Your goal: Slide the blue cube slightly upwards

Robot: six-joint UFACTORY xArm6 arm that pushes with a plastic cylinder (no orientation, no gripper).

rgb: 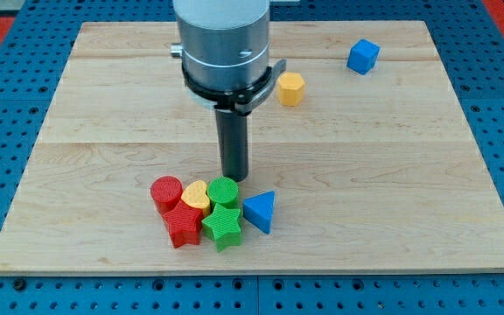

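Note:
The blue cube sits near the view's top right on the wooden board. My tip is the lower end of a dark rod below the grey arm housing. It stands near the board's middle, far to the lower left of the blue cube. It is just behind the green cylinder of a cluster at the view's bottom.
A yellow hexagonal block lies right of the arm. The cluster holds a red cylinder, a yellow heart-shaped block, a red star, a green star and a blue triangular block.

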